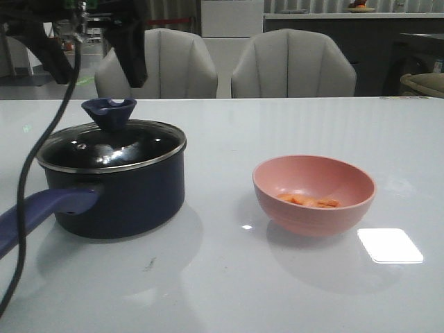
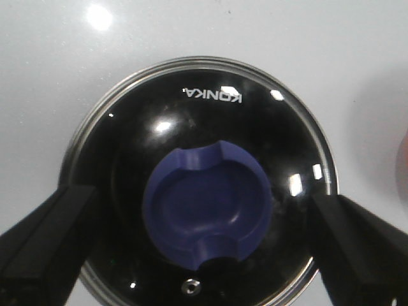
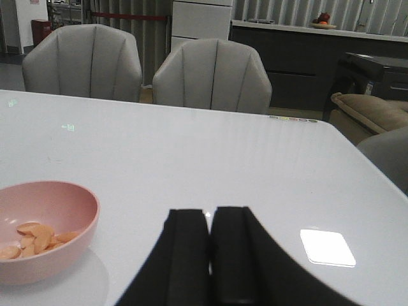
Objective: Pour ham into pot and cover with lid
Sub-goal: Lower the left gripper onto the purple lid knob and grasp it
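The dark navy pot (image 1: 132, 201) stands at the left of the table, its purple-blue handle (image 1: 41, 208) pointing toward the near left. The glass lid (image 1: 111, 149) sits on it, knob (image 1: 109, 111) up. My left gripper (image 1: 100, 78) hangs open above the knob. In the left wrist view its fingers (image 2: 44, 242) straddle the lid (image 2: 210, 121) and the knob (image 2: 204, 210) without touching either. The ham (image 1: 309, 201) lies in the pink bowl (image 1: 316, 218) at the right. My right gripper (image 3: 209, 213) is shut and empty, beside the bowl (image 3: 38, 268) holding the ham (image 3: 35, 239).
A black cable (image 1: 28, 173) droops from the left arm in front of the pot. Two grey chairs (image 1: 291, 66) stand behind the far table edge. A bright light reflection (image 1: 390, 245) lies on the table near the bowl.
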You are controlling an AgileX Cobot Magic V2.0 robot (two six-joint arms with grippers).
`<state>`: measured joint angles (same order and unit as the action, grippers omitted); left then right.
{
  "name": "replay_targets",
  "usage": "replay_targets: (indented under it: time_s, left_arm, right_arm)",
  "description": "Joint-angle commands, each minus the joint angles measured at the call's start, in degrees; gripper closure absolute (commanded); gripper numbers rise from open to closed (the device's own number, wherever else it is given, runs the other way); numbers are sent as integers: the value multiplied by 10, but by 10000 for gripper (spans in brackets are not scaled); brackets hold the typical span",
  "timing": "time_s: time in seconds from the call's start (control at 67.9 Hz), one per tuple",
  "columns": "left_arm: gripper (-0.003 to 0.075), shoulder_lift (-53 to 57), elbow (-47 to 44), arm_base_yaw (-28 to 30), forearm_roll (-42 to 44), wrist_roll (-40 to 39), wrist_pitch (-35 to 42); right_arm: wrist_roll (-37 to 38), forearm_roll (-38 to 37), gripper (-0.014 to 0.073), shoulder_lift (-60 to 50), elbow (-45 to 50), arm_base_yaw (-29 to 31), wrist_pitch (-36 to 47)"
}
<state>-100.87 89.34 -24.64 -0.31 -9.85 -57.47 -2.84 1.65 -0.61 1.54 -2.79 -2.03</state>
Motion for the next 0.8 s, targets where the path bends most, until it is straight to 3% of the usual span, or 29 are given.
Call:
replay_targets:
  time_s: [0.0, 0.353, 0.619, 0.781]
  left_arm:
    - [30, -6, 42, -3, -1, -15, -14]
    - [60, -42, 53, -3, -1, -18, -27]
    - [397, -45, 59, -3, -1, -18, -30]
    - [482, -44, 82, -3, -1, -16, -42]
  right_arm:
    - [-3, -7, 445, -11, -3, 2, 50]
    - [-3, -7, 445, -11, -3, 2, 50]
    - [-3, -7, 445, -11, -3, 2, 50]
    - [-3, -7, 445, -11, -3, 2, 50]
